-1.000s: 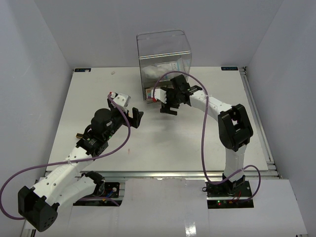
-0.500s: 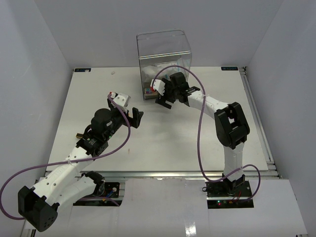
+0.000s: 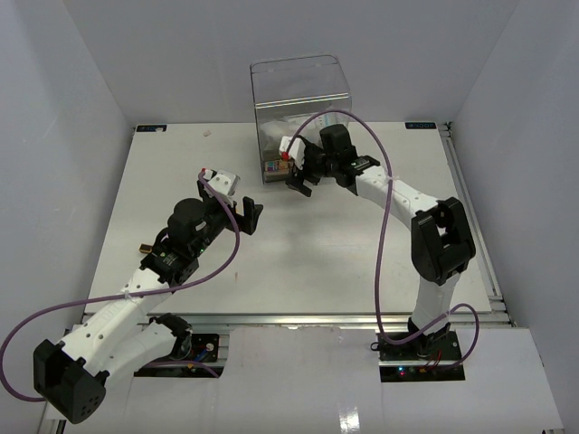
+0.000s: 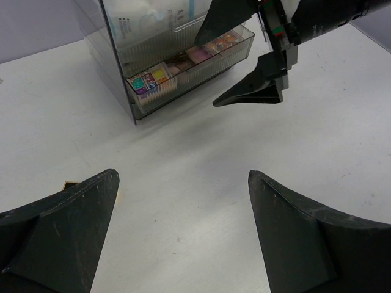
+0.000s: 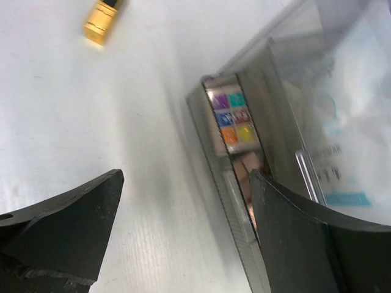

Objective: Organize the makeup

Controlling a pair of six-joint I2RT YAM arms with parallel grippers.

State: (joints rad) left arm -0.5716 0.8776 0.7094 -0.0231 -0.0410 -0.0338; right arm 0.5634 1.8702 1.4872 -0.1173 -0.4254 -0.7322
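The top edge cuts off a gold cylinder (image 5: 101, 24); items beside the eyeshadow palette (image 5: 232, 116) blur beyond naming.

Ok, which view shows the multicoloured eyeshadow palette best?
Right wrist: the eyeshadow palette is close, its coloured squares distinct. Left wrist shows it smaller, at one end of the drawer; the top view gives only a coloured speck.

The white right arm (image 3: 391, 192) has raised its wrist a little beside the tall clear plastic drawer box (image 3: 300, 90). Its wide-apart jaws are now just at the bottom drawer (image 3: 274, 166) front, and its elbow has shifted right.
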